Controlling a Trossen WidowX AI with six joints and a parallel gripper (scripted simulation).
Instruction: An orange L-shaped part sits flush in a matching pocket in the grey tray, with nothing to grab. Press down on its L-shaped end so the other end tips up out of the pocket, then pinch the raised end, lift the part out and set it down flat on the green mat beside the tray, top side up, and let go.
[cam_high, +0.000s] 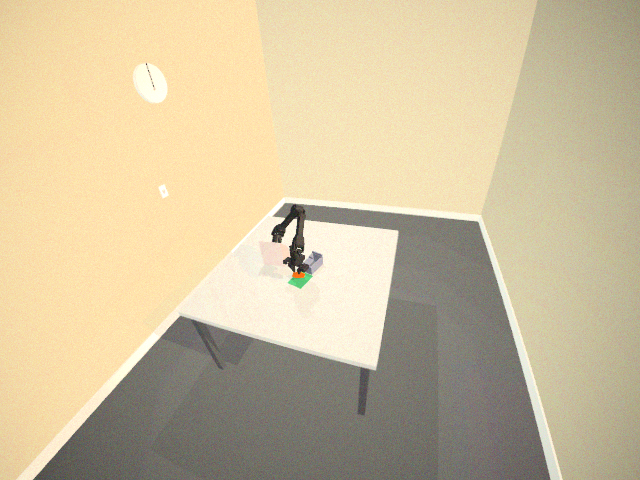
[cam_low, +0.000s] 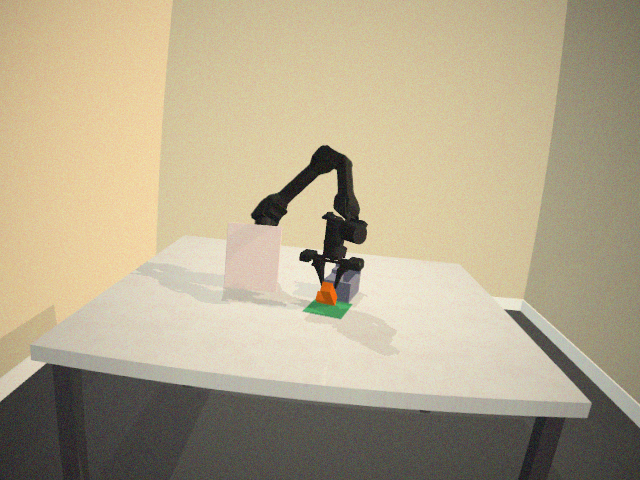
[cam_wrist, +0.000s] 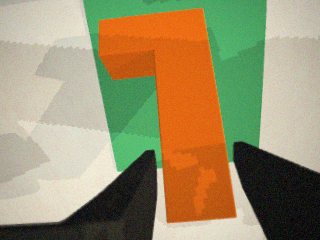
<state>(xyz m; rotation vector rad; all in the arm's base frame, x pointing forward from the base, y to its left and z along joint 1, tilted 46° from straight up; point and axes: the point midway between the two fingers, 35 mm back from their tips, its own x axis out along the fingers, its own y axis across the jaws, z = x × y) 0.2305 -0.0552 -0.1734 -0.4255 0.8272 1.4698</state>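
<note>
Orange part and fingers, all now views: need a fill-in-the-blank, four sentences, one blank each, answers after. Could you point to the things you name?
The part (cam_high: 298, 275) (cam_low: 326, 294) (cam_wrist: 185, 110) is shaped like the letter ____.
The mat (cam_high: 299, 281) (cam_low: 338, 310) (cam_wrist: 242, 100) under its L-shaped end is colored ____.
In the wrist view, the fingers (cam_high: 299, 271) (cam_low: 329, 286) stand on ____ sides of the part.
The number of fingers in that view is ____.

Missing words: L; green; opposite; two.

We see a pale worktop on dark legs; directly on it lie the flat green mat and, just beside it, the grey tray, with a pale pink panel upright nearby.
</note>
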